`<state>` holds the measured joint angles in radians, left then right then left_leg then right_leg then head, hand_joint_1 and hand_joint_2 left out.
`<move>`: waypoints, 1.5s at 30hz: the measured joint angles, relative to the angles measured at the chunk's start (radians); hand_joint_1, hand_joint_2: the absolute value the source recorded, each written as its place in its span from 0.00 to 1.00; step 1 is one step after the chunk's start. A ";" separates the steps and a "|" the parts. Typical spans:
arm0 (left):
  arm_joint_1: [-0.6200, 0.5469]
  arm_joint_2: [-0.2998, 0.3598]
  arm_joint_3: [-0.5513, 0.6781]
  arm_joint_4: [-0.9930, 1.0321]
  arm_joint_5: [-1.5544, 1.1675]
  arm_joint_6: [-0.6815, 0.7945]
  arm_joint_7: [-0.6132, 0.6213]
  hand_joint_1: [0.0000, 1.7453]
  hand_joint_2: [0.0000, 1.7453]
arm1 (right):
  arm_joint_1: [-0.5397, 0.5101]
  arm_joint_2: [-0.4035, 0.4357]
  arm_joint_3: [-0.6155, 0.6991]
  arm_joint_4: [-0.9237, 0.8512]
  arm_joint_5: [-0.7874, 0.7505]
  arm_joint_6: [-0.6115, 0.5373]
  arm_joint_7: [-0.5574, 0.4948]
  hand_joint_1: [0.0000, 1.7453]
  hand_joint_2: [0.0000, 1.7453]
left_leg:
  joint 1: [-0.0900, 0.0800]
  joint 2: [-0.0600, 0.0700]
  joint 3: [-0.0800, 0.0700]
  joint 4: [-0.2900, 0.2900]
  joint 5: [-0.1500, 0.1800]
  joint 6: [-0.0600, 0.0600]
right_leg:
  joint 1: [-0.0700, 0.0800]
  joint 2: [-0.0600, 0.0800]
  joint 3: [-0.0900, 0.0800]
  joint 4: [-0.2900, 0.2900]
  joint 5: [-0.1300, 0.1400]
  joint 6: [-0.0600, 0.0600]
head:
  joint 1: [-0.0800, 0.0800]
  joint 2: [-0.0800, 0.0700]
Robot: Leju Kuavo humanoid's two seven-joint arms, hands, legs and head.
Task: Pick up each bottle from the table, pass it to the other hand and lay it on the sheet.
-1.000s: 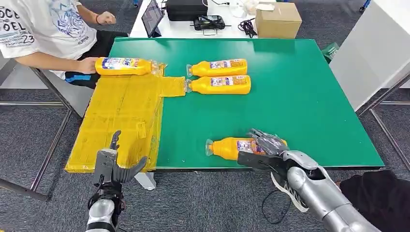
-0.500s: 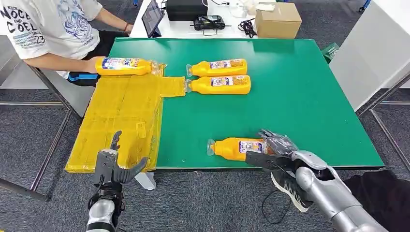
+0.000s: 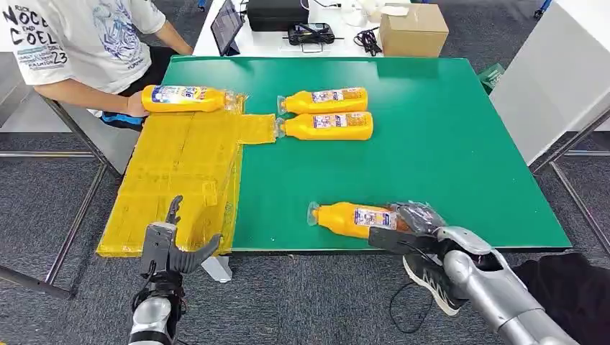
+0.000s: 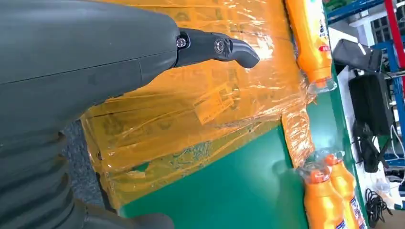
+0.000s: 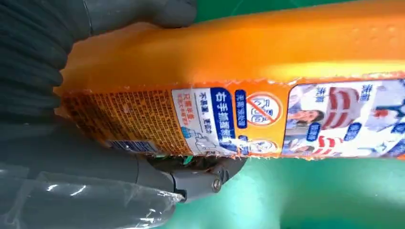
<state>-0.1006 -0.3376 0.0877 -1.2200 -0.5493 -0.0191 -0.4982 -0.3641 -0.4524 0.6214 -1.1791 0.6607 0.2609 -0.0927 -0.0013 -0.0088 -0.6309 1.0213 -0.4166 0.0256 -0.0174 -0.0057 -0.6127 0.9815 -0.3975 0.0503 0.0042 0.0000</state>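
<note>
orange bottle: lies on green desk near front edge, base end clasped by right hand; left hand spread, empty.

Orange bottles with blue-and-white printed labels lie on a green table beside a glossy yellow sheet.

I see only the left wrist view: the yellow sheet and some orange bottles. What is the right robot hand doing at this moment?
Observer: The right robot hand grips the base end of an orange bottle near the front edge of the green table.
Operator: Which way does its cap point?
Observer: Toward the robot's left, where the yellow sheet lies.
Operator: Is somebody near the sheet?
Observer: Yes. A person's hand touches the far bottle lying at the sheet's far edge.
</note>
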 measured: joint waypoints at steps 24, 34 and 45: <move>0.050 0.000 -0.126 -0.068 0.361 -0.151 0.116 0.00 1.00 | 0.295 0.586 -0.405 -0.477 0.084 -0.499 -0.289 1.00 1.00 | 0.003 -0.001 -0.003 0.000 0.000 -0.002 | 0.002 -0.001 -0.002 0.000 -0.001 -0.001 | 0.000 0.000; 0.106 0.013 -0.263 -0.117 0.706 -0.388 0.138 0.00 1.00 | 0.409 0.726 -0.602 -0.555 -0.024 -0.392 -0.449 1.00 1.00 | 0.001 0.000 -0.003 0.000 -0.002 0.000 | 0.000 0.000 -0.002 -0.002 -0.001 -0.001 | 0.000 0.000; 0.123 0.040 -0.371 -0.158 0.835 -0.443 0.135 0.00 1.00 | 0.428 0.750 -0.564 -0.366 -0.057 -0.303 -0.477 1.00 1.00 | 0.001 0.000 -0.003 -0.001 -0.001 0.000 | 0.001 0.000 -0.002 -0.001 -0.001 -0.001 | 0.000 0.000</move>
<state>0.0228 -0.2980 -0.2830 -1.3779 0.2861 -0.4616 -0.3632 0.0641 0.2979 0.0572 -1.5447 0.6039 -0.0419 -0.5699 0.0001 -0.0085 -0.6335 1.0206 -0.4180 0.0252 -0.0169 -0.0062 -0.6147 0.9802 -0.3985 0.0496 0.0046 0.0000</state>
